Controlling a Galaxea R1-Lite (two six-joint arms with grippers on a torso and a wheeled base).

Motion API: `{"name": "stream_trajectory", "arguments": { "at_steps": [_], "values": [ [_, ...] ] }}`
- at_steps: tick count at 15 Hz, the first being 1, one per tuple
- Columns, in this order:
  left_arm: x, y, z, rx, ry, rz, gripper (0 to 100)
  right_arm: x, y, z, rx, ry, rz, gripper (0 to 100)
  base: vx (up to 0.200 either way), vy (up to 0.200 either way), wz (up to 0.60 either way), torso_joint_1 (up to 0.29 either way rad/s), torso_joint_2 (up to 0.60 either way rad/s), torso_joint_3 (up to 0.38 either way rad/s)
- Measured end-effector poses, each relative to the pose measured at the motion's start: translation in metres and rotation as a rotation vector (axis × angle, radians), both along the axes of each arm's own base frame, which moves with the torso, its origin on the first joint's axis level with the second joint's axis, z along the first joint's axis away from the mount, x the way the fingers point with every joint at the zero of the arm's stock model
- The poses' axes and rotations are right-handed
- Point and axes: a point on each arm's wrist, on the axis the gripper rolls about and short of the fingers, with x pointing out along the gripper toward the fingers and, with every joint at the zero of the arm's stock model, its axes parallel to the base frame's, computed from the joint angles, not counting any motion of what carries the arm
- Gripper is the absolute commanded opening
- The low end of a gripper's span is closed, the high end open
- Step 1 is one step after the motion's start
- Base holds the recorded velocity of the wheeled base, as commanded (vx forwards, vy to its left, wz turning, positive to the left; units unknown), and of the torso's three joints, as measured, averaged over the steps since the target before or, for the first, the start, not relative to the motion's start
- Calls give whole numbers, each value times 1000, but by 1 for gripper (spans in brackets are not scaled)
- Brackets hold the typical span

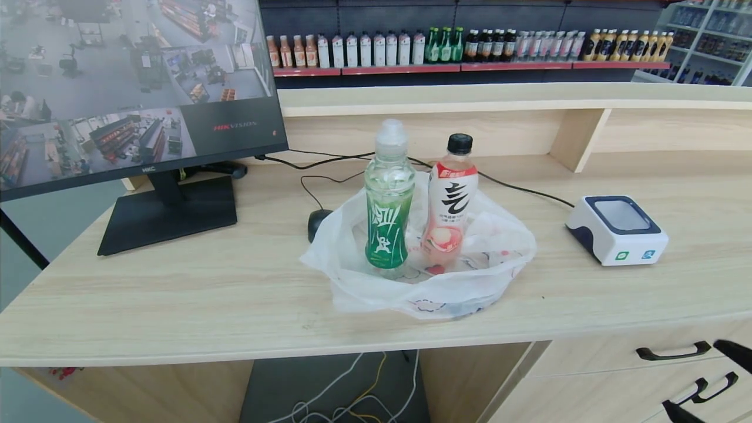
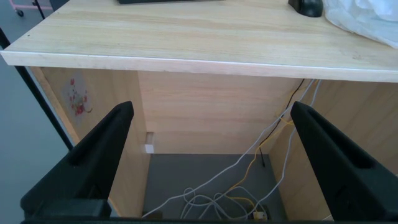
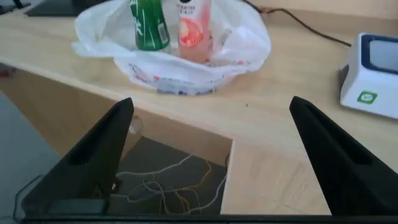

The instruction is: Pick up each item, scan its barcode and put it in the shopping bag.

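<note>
White crumpled plastic shopping bag [image 1: 499, 249] sat on the pale wooden tabletop [image 1: 176, 294], holding a green-labelled clear bottle [image 1: 388, 217] and a pink-and-white black-capped bottle [image 1: 451, 205] upright, their bases veiled by its folds. A white-and-navy barcode scanner [image 1: 617, 230] stood well apart to the right. A black mouse [image 1: 317, 223] was half hidden behind the bag, while the left end effector [image 2: 211, 112] and right end effector [image 3: 211, 106] hung wide open and empty off the tabletop's front edge.

Pale wood counter [image 1: 176, 294] with a raised back ledge [image 1: 499, 97]. Monitor [image 1: 117, 76] on a black stand [image 1: 170, 214] at the counter's left end, black mouse [image 1: 318, 223] near it. Drawers with black handles [image 1: 672, 352] below on the right. Loose wires [image 1: 355, 402] in the open kneehole. Behind, a dark store shelf [image 1: 399, 70] with a red edge, lined with drink bottles. Grey floor [image 1: 59, 217] at left.
</note>
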Motion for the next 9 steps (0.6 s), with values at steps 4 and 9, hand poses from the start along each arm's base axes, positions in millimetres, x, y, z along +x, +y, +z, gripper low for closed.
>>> {"name": "stream_trajectory", "arguments": {
  "at_steps": [4,9],
  "values": [
    [0,0,0,-2,0,0,100,-43,-27,-44,-77,110,8,100,0,0,0,0,0,0],
    [0,0,0,-3,0,0,100,-58,-37,-54,-14,34,-175,100,0,0,0,0,0,0]
  ]
}}
